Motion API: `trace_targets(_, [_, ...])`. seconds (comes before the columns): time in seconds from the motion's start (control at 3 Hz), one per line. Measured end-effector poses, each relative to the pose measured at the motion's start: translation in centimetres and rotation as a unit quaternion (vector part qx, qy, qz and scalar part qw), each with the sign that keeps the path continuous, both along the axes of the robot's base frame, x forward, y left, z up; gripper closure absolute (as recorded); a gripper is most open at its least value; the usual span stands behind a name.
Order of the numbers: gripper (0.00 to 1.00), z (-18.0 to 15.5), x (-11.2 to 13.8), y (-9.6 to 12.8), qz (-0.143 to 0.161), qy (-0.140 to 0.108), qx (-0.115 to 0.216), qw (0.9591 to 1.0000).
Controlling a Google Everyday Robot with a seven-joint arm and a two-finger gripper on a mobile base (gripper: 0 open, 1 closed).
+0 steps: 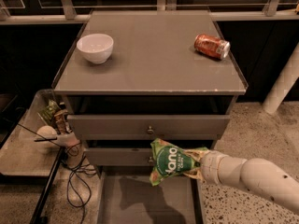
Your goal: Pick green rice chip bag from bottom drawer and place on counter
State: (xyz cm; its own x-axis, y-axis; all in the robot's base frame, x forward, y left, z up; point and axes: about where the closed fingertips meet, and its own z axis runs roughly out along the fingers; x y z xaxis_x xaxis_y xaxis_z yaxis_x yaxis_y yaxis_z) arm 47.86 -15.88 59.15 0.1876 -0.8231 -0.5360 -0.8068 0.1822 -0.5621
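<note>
The green rice chip bag (pixel 171 161) hangs in the air above the open bottom drawer (pixel 140 199), in front of the middle drawer. My gripper (pixel 196 166) comes in from the lower right on its white arm and is shut on the bag's right end; the bag hides most of the fingers. The bag casts a shadow on the drawer's flat floor. The counter (pixel 149 55) lies above and behind, well higher than the bag.
A white bowl (pixel 95 47) stands on the counter's left side and an orange soda can (pixel 211 46) lies on its right side. A low side table (pixel 28 143) with small items and cables stands left of the cabinet. A white post (pixel 282 85) stands at the right.
</note>
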Motion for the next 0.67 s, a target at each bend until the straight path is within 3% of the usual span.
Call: trace_targets(0.67, [1.0, 10.5, -0.8, 1.3, 0.016, -0.046, -0.052, 0.9975])
